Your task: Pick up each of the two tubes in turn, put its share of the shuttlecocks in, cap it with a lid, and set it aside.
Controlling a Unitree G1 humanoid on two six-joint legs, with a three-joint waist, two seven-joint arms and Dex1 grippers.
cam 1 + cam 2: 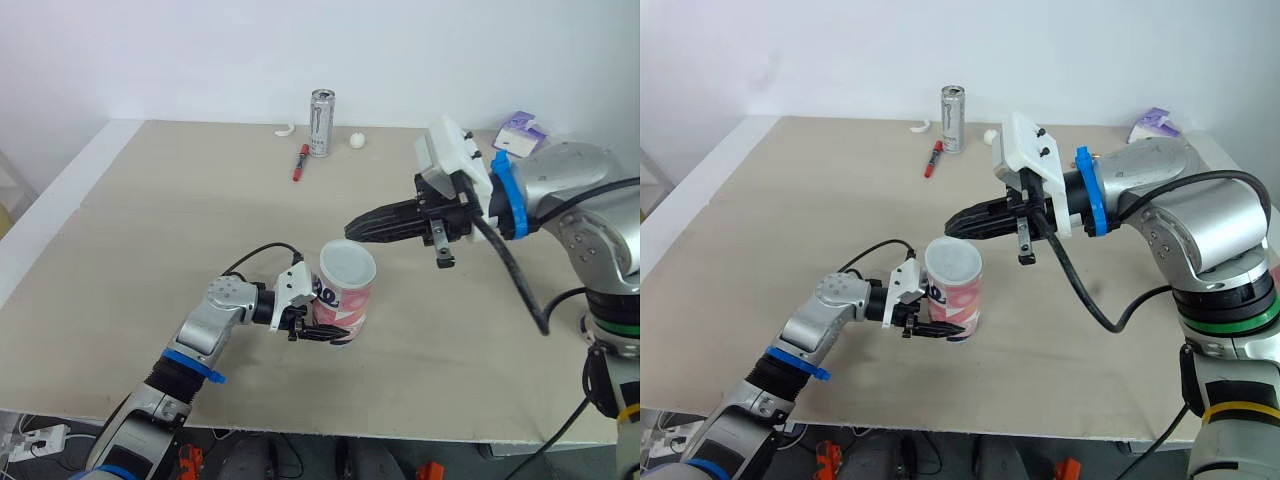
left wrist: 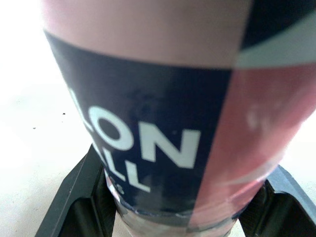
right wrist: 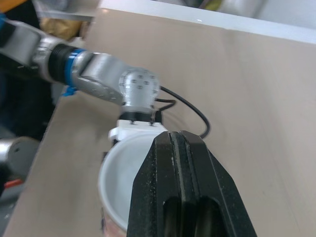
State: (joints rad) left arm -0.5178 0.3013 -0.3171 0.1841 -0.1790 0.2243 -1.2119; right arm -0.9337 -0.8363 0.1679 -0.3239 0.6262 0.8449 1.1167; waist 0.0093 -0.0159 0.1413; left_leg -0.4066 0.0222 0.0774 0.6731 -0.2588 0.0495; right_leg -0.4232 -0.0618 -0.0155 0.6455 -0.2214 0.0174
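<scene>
A pink and navy tube (image 1: 342, 300) stands upright near the table's front middle, its top covered by a white lid (image 1: 347, 263). My left gripper (image 1: 325, 333) is shut on the tube's lower part; the left wrist view shows the tube (image 2: 163, 108) wedged between the two black fingers (image 2: 79, 197). My right gripper (image 1: 352, 230) hovers just above the far rim of the lid, its fingers pressed together with nothing between them. In the right wrist view the closed fingertips (image 3: 173, 143) sit over the lid (image 3: 123, 173).
At the back of the table stand a silver can (image 1: 321, 123), a red marker (image 1: 300, 161), a small white ball-like object (image 1: 357, 141) and a white curved piece (image 1: 286, 130). A purple packet (image 1: 520, 133) lies at the far right. The table's front edge (image 1: 300, 430) is close.
</scene>
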